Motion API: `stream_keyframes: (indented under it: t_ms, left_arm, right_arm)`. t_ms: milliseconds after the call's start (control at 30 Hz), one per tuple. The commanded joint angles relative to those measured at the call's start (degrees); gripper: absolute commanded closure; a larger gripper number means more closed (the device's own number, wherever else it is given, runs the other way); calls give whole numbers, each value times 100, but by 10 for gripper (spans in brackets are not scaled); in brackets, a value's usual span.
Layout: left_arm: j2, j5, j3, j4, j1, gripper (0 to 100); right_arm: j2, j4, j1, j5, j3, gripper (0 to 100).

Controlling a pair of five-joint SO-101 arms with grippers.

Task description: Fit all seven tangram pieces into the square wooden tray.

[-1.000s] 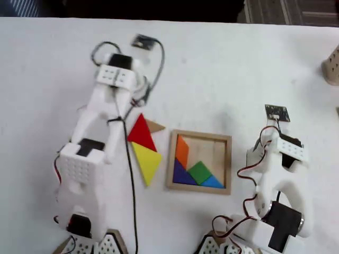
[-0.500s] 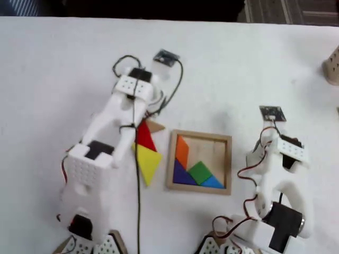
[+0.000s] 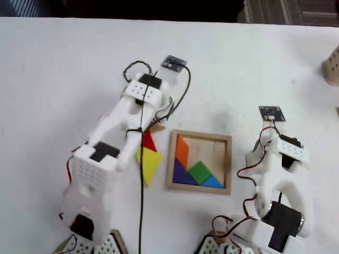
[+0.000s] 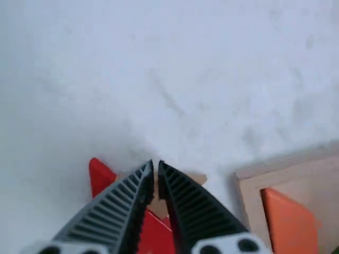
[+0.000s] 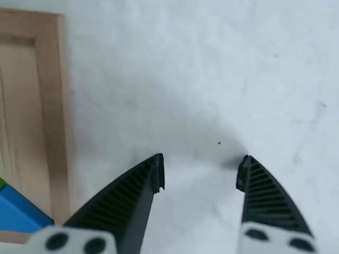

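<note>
High view: left arm (image 3: 119, 127) has swung nearer the tray (image 3: 200, 134) and now covers most of the red triangle (image 3: 149, 142). Yellow triangle (image 3: 149, 163) lies just beside it on the worktop (image 3: 63, 63). Four pieces (image 3: 199, 172) sit in the tray.
Left wrist view: left end effector (image 4: 155, 165) closed, gripping nothing, over the red triangle.
Right wrist view: right end effector (image 5: 200, 166) open above the worktop beside the tray.

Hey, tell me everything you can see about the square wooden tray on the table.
The square wooden tray is pale wood, with a raised rim around a lighter floor. It lies flat on the white table between the two arms. Four pieces sit inside: orange, dark blue, green and light blue, grouped along two sides; the rest of the floor is bare. No gripper touches it.
</note>
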Motion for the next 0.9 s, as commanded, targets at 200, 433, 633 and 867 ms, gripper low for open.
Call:
stream_keyframes:
  t_ms: [200,433,633,867]
  left_arm:
    - [-136,1398,-97,888,127,902]
    - [-901,1451,105,1187,277,903]
    - [-1560,1275,826,862,251,900]
    - [-1560,1345,1354,448,251,797]
  right_arm:
    - [-92,-48,-66,70,-26,776]
    - [-92,-48,-75,79,-18,776]
    - [-92,-48,-75,79,-18,776]
    - [-92,-48,-75,79,-18,776]
